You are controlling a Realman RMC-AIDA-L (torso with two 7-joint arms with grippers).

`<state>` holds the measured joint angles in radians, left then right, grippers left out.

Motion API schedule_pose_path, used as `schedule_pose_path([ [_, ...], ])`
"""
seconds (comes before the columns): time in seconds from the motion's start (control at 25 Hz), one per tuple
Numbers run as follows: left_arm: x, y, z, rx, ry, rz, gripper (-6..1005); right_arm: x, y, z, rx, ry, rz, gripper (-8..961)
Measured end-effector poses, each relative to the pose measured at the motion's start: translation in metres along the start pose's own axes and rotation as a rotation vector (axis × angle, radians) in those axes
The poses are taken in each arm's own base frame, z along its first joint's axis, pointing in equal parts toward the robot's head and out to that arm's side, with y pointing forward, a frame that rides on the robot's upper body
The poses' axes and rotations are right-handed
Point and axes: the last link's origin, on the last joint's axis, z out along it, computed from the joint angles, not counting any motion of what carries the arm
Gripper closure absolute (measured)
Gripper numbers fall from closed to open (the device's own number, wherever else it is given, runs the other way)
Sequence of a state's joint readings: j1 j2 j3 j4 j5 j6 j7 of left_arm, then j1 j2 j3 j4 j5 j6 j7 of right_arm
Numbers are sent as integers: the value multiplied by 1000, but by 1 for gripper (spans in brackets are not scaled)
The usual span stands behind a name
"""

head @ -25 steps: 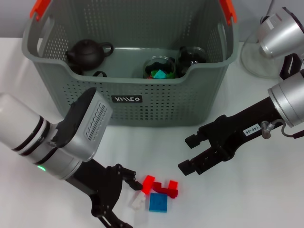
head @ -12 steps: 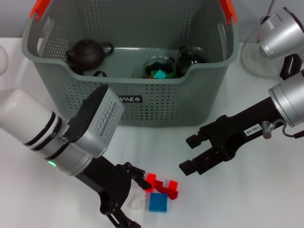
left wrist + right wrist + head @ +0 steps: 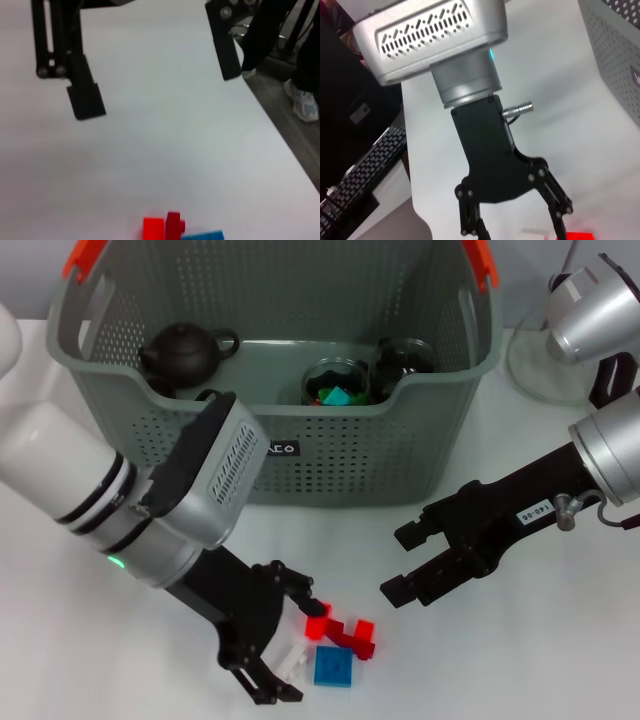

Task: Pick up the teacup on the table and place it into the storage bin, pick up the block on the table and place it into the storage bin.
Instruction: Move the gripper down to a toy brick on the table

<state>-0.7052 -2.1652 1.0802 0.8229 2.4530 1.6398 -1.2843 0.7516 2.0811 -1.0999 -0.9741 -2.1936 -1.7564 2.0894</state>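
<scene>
Blocks lie in a small cluster at 6 o'clock on the white table (image 3: 560, 660): a blue block (image 3: 333, 667), red blocks (image 3: 345, 632) and a white block (image 3: 293, 663). The left gripper (image 3: 290, 640) hangs over the white and red ones, jaws spread wide and empty. At 3 o'clock the right gripper (image 3: 417, 562) hovers open, holding nothing. At 12 o'clock the storage bin (image 3: 340, 455) holds a dark teapot (image 3: 183, 352).

Perforated matt plastic storage bin (image 3: 350, 455), glossy plastic blocks (image 3: 335, 645), smooth white table (image 3: 560, 660).
</scene>
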Motion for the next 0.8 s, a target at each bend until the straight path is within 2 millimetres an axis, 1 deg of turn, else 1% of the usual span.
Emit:
schedule_pose_path([
  [0.24, -4, 0, -17, 2, -105, 25, 36, -1, -1, -1, 6, -1, 2, 15],
  [0.4, 0, 2, -23, 8, -191, 86, 36, -3, -2, -2, 11, -12, 7, 15],
  [0.56, 7, 3, -21, -3, -240, 144, 36, -6, -3, -3, 8, -28, 14, 14],
  [0.8, 21, 8, -12, -57, -304, 214, 35, -10, -4, 0, 7, -36, 17, 14],
])
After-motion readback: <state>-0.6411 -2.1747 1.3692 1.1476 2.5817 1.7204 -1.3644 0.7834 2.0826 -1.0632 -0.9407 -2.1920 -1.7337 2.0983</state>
